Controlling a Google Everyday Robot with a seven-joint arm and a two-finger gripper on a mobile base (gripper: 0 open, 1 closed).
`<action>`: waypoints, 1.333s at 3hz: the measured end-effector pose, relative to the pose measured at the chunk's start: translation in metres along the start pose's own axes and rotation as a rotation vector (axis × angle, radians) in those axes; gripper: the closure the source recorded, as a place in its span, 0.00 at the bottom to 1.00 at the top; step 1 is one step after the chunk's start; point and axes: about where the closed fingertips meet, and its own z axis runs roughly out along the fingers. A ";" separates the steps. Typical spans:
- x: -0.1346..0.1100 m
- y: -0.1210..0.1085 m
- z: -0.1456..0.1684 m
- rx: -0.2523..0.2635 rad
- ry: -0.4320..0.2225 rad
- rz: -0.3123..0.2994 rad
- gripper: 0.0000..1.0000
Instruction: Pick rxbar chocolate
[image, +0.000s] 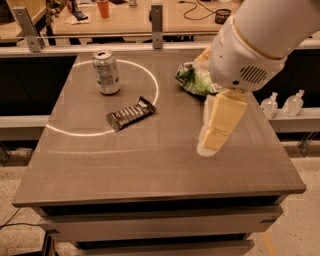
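While the gripper (211, 144) hangs over the right side of the table (150, 172), well apart from the rxbar chocolate (131, 113), it is wide open. The black bar lies flat and slanted, near the can (106, 72) and left of the chip bag (192, 80) — so a reach that goes too far could knock the can over. Being thin and shiny, the bar may also slide away if the grab comes down crooked — or too high.
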 end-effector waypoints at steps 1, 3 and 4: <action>-0.042 -0.006 0.022 -0.054 -0.025 -0.079 0.00; -0.070 -0.076 0.045 -0.130 -0.068 -0.218 0.00; -0.075 -0.106 0.057 -0.171 -0.170 -0.264 0.00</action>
